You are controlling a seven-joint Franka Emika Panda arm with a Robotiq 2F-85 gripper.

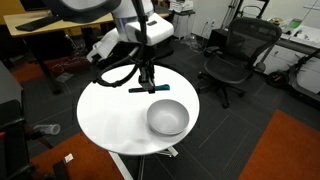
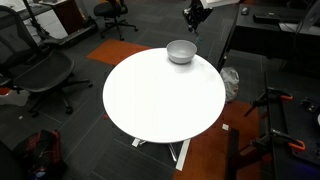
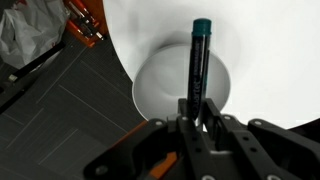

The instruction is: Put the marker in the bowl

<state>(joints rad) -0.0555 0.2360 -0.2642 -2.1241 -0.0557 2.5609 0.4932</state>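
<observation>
Closest to the wrist camera are my two dark fingers (image 3: 186, 118), closed narrow on the marker (image 3: 199, 65) — I grip it near its middle, and one half of the barrel sticks straight out ahead of me, ending in the teal-blue cap. Directly behind the marker in the wrist view sits the bowl (image 3: 160, 88), round, pale grey and empty, on the white round table (image 3: 270, 50). The marker is clear of the bowl and the tabletop, held in the air above them.

In an exterior view my gripper (image 1: 148, 84) hangs over the table (image 1: 110, 115) with the marker (image 1: 156, 89) lying level in my grip, and the bowl (image 1: 167, 117) stands nearer the camera, close to the table's edge. In an exterior view from across the table (image 2: 160, 100), my gripper (image 2: 194, 16) hangs above the bowl (image 2: 181, 51) at the far rim — the marker is too small to make out there.

Black office chairs (image 1: 235, 55) (image 2: 40, 70) stand on the dark floor around the table.
</observation>
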